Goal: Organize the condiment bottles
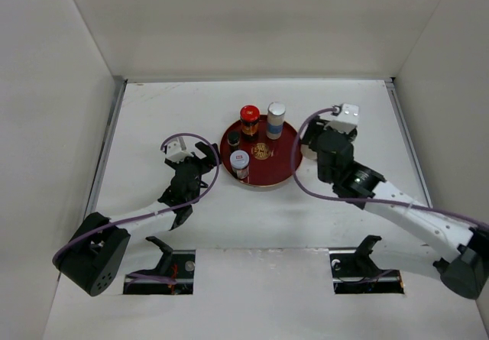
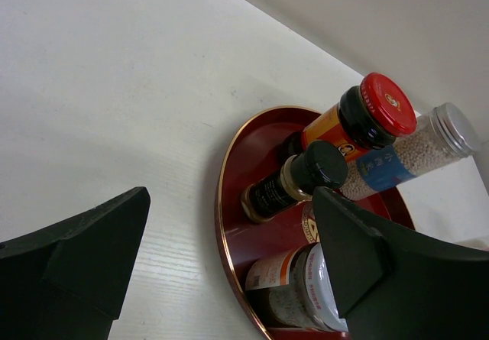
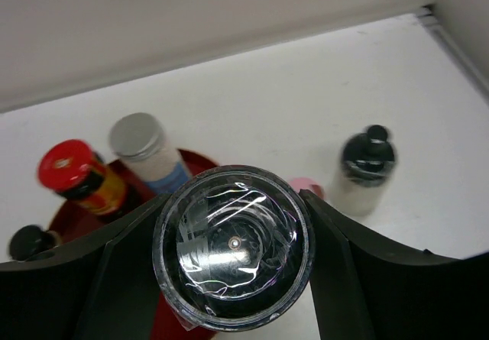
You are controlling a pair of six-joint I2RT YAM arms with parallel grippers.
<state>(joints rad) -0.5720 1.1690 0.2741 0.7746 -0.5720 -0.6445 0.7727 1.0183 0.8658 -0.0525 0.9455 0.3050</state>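
The right gripper point(image 3: 233, 199) grips a black-lidded jar point(image 3: 233, 252) at the red tray point(image 3: 197, 160)'s rim, apparently to set it beside the red-capped jar point(image 3: 70, 168) and silver-capped bottle point(image 3: 139, 137) ahead-left, while a pink cap point(image 3: 306, 186) and a black-topped shaker point(image 3: 367, 164) wait on the table point(image 3: 252, 88) ahead-right, and the left gripper point(image 2: 229, 199) gapes wide and empty facing the tray's other side.

Matt white bench point(image 2: 114, 88) with faint wood grain. On it sits a round dark-red tray point(image 2: 227, 237), glossy as lacquer, with a thin gold edge. A jar with a shiny red cap point(image 2: 359, 118) and a clear jar with a ribbed silver metal cap point(image 2: 416, 150) catch the light. The left pincer point(image 2: 229, 199) and right pincer point(image 3: 233, 202) look like smooth matt black plastic. A jar with a black glossy top point(image 3: 233, 260) shows crinkled film.
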